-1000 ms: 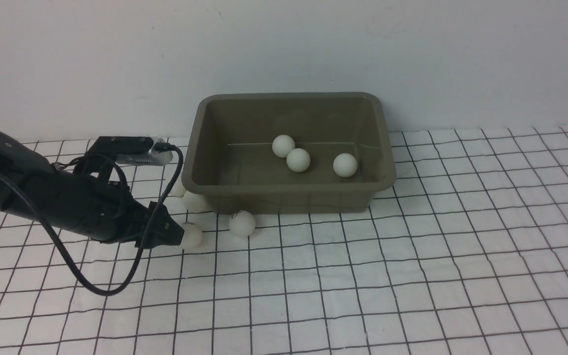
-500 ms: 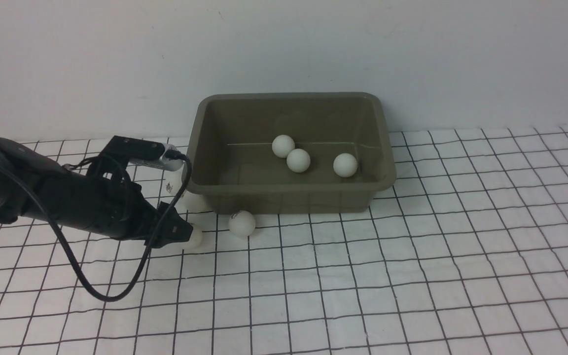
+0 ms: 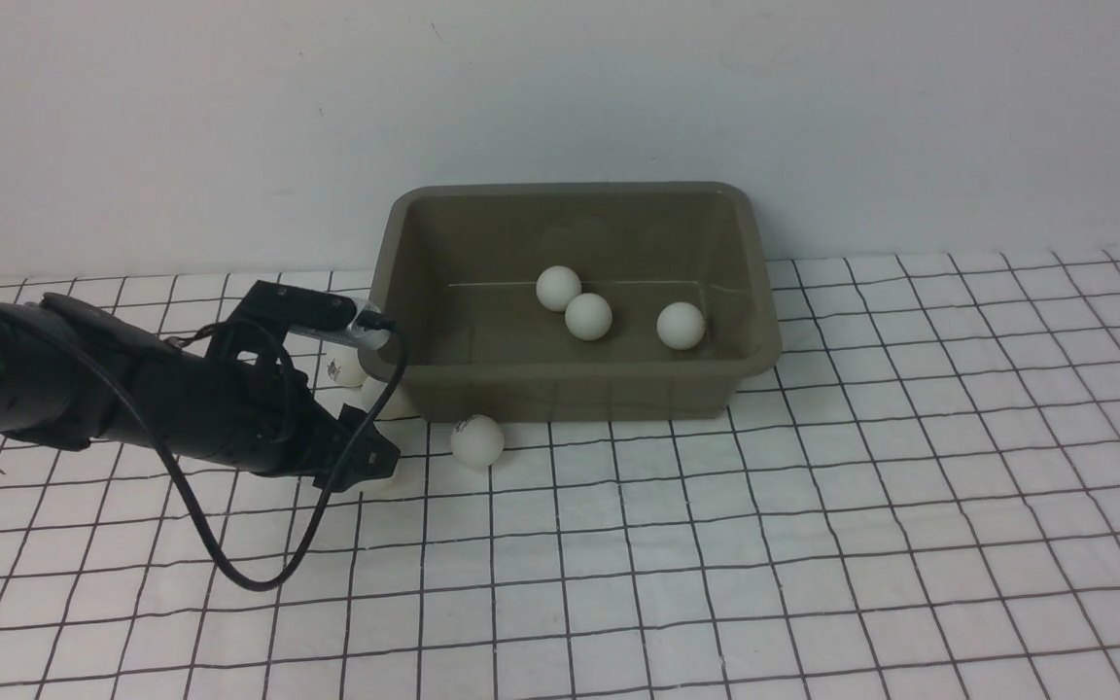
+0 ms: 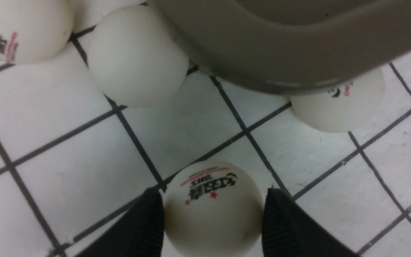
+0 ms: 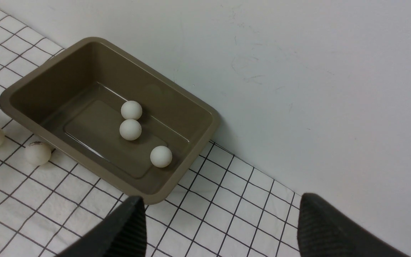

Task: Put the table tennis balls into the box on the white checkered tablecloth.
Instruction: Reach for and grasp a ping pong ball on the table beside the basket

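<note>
The olive-grey box (image 3: 560, 373) stands on the white checkered tablecloth (image 3: 813, 544) against the wall, with three table tennis balls (image 3: 588, 316) inside. In the left wrist view my left gripper (image 4: 213, 194) has both fingers pressed on a printed ball (image 4: 212, 214) that rests on the cloth. In the front view that gripper (image 3: 380, 467) lies low at the box's front left corner and hides most of this ball. More balls lie loose there (image 3: 476, 439) (image 4: 137, 53) (image 4: 16, 28). My right gripper (image 5: 221, 201) hangs open and empty, high above the box (image 5: 84, 153).
A plain white wall rises right behind the box. The left arm's black cable (image 3: 229, 564) loops down onto the cloth in front of the arm. The loose balls (image 3: 350, 369) crowd against the box's left front corner.
My left arm has slid right and forward, close to the box's corner. Its fingers have closed in around the ball on the cloth. The other balls have not moved.
</note>
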Controlling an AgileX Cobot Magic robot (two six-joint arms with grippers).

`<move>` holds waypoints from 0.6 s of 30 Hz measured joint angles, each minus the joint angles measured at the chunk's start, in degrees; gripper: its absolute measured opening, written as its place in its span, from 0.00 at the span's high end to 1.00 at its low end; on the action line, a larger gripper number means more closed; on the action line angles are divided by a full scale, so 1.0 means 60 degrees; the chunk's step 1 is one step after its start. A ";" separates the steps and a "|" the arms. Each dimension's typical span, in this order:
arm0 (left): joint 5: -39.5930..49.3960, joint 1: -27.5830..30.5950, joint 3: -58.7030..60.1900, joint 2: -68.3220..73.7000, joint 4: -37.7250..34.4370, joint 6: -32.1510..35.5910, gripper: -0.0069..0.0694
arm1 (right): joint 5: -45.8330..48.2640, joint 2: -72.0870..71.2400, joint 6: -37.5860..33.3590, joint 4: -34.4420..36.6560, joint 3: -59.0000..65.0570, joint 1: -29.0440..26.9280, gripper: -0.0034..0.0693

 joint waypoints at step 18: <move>0.2431 -0.0109 0.0000 -0.0862 0.0125 0.0204 0.51 | -0.0163 0.0000 -0.0019 0.0000 0.0000 0.0000 0.25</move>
